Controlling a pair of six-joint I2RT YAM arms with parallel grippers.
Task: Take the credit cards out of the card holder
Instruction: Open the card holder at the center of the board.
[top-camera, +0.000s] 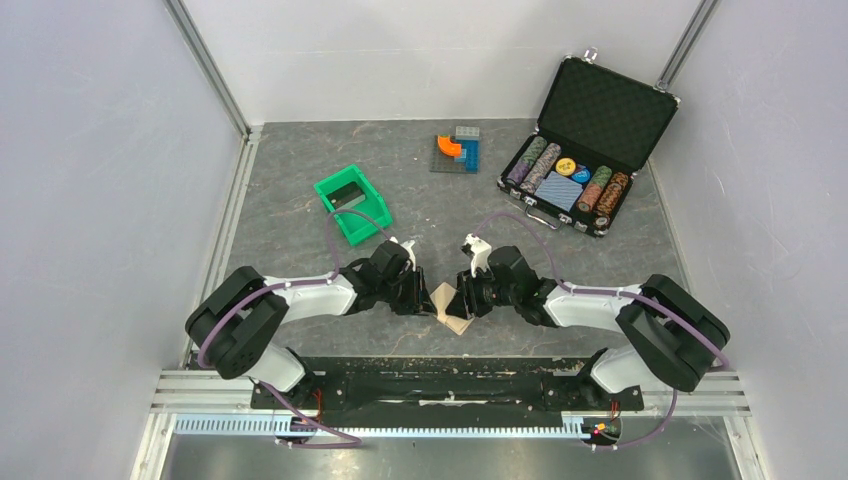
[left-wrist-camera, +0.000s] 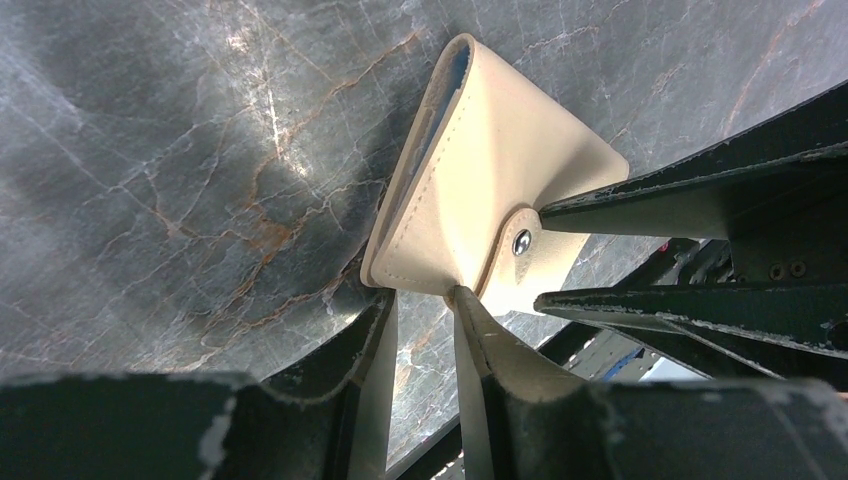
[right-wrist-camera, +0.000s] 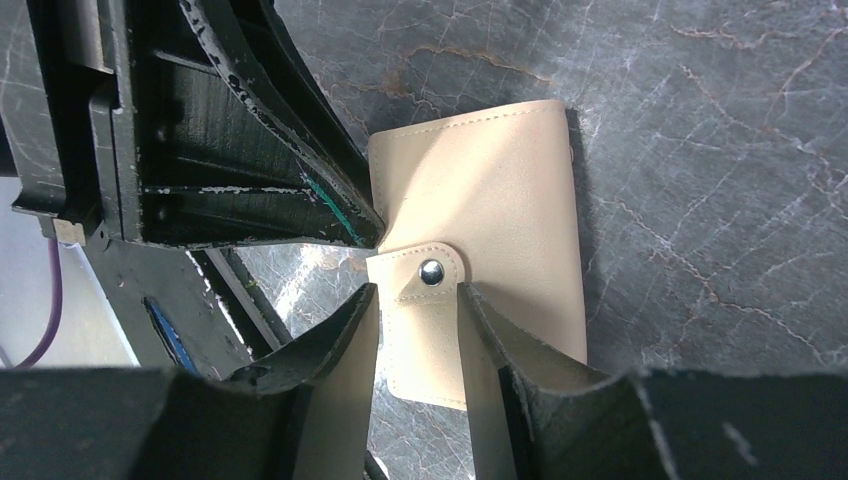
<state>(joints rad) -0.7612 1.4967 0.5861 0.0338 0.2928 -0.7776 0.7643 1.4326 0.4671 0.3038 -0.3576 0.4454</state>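
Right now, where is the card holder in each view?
Top external: card holder low centre, small.
Left wrist: card holder centre, tilted, filling the middle.
Right wrist: card holder centre right, tan face showing.
Shared landmark: the silver snap on its strap, seen in both wrist views; too small from above.

Can't see inside the card holder (left-wrist-camera: 480, 180). Folded nearly shut, just a blue sliver at one edge, so no view of any credit cards. Mostly buried under both grippers from above. No telling about a real pinch by left gripper (left-wrist-camera: 425, 295) or right gripper (right-wrist-camera: 417, 290). Finger bases chopped off at the wrist views' bottom edge.
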